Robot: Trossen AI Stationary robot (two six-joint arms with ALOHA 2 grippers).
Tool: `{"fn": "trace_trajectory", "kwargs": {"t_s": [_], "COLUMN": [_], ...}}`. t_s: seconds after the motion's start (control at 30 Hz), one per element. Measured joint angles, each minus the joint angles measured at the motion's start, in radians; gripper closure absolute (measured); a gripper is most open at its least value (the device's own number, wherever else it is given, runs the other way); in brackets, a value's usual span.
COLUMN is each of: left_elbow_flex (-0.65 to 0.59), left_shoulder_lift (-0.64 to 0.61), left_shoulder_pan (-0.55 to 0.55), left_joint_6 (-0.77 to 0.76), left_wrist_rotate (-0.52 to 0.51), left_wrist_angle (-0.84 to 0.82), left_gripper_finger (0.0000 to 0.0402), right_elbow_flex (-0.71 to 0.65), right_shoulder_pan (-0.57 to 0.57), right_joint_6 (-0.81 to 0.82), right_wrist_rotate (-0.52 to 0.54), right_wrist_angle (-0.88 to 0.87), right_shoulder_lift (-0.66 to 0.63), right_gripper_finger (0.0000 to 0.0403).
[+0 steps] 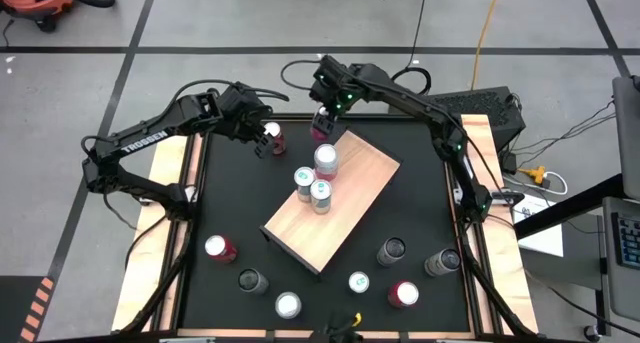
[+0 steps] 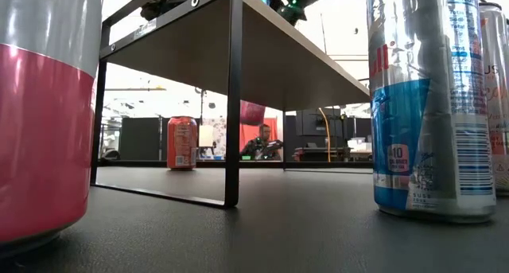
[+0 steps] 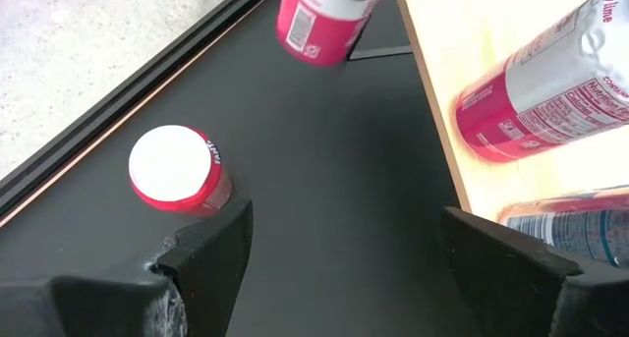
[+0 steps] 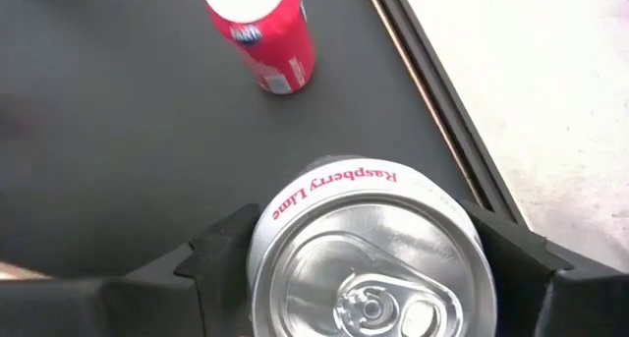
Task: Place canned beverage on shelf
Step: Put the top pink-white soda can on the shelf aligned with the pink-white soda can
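The shelf (image 1: 352, 193), a tan wooden board on black legs, stands slantwise mid-table with three cans on it (image 1: 320, 195). My right gripper (image 1: 322, 121) hangs past the shelf's far corner, shut on a pink and silver "Raspberry Lime" can (image 4: 364, 258). The left wrist view shows that can (image 3: 319, 23) tilted above the tabletop. My left gripper (image 3: 344, 239) hovers open to its left, over a red can with a white top (image 3: 177, 175) that stands on its base on the black table. My right gripper pinches the can's upper side wall (image 4: 270, 229), just under the top rim, with one finger (image 4: 221, 249) on either side. The fingers slant down from the far side. The can hangs below them, lifted clear of the table (image 2: 253, 111) and slightly tilted.
Several more cans stand on the near half of the table (image 1: 220, 248) (image 1: 403, 294) (image 1: 441, 262). Two of them loom close in the low view (image 2: 40, 114) (image 2: 429, 98). Raised wooden rails (image 1: 165, 173) border the table's left and right sides.
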Motion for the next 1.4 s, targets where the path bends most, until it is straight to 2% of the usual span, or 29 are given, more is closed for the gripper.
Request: {"fn": "trace_trajectory", "kwargs": {"t_s": [0.53,0.9,1.13,1.4], "left_elbow_flex": [0.0,0.0,0.041,0.073], "left_shoulder_lift": [0.0,0.0,0.001,0.012], "left_shoulder_pan": [-0.007,-0.078,-0.169,-0.269], "left_joint_6": [-0.026,-0.052,-0.049,-0.043], "left_wrist_rotate": [0.0,-0.011,-0.098,-0.172], "left_wrist_angle": [0.031,0.271,0.433,0.614], "left_gripper_finger": [0.0077,0.0077,0.0077,0.0077], "right_elbow_flex": [0.0,0.001,0.001,0.001], "right_shoulder_pan": [0.001,0.001,0.001,0.001], "right_joint_6": [0.119,0.143,0.147,0.082], "right_wrist_rotate": [-0.037,-0.067,-0.101,-0.263], "right_wrist_angle": [-0.024,-0.089,-0.138,-0.144], "right_shoulder_lift": [-0.141,-0.289,-0.4,-0.504], "right_gripper_finger": [0.0132,0.0132,0.0131,0.0131]}}
